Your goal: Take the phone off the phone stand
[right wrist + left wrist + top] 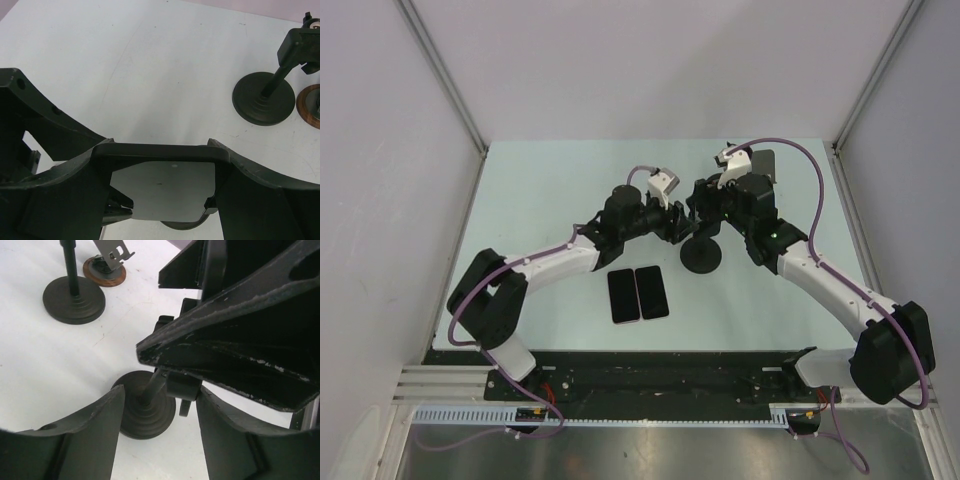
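The phone (165, 190) is dark with a reflecting screen and stands on the black phone stand (701, 256) at mid-table. My right gripper (161, 147) is shut on it, one finger on each side edge near its top. In the top view my right gripper (708, 205) sits over the stand and hides the phone. My left gripper (160, 392) is open and has its fingertips up at the cradle's knuckle, high above the round base. It touches neither that I can tell. In the top view my left gripper (680, 222) is just left of the stand.
Two dark phones (623, 296) (652, 291) lie flat side by side in front of the stand. A second black stand (263, 97) and a brown-based holder (310, 106) stand at the back right, also in the left wrist view (74, 300) (104, 271).
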Tool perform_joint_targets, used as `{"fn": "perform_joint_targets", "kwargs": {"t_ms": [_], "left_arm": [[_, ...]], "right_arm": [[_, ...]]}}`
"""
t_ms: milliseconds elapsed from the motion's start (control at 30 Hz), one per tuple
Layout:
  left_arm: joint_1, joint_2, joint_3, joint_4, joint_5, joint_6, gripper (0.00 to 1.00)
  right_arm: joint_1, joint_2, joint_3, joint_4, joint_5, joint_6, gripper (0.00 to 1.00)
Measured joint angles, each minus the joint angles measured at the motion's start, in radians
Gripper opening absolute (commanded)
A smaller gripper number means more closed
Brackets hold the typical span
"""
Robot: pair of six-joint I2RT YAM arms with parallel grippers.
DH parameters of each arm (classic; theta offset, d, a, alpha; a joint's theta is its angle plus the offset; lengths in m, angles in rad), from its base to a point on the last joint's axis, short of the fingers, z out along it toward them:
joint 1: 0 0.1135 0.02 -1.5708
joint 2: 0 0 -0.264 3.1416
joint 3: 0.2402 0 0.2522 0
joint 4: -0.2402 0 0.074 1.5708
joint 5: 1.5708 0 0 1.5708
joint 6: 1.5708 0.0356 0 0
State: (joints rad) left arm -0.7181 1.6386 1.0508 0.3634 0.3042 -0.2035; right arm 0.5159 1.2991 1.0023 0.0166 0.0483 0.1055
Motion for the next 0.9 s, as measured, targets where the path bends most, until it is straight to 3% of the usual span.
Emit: {"fn": "perform_joint_targets", "kwargs": {"t_ms": [233,300,567,900], "left_arm": [[-0.006,0.025,0.019,0.037,0.031,-0.035,0.58],[-0.005,0.025,0.019,0.041,0.039,-0.047,0.54],[-0.002,0.025,0.019,0.063,0.067,-0.089,0.02],[0.04,0.025,0.017,0.066,0.185,-0.095,0.0]], "right_arm": [[0.0,0.0,0.0,-0.003,0.003,0.007,0.0],[-0.001,0.0,0.0,-0.004,0.005,0.01,0.0],[-0.001,-0.001,0.0,-0.003,0.008,0.014,0.0],[-0.043,-0.015,0.0,-0.029,-0.103,0.015,0.0]]}}
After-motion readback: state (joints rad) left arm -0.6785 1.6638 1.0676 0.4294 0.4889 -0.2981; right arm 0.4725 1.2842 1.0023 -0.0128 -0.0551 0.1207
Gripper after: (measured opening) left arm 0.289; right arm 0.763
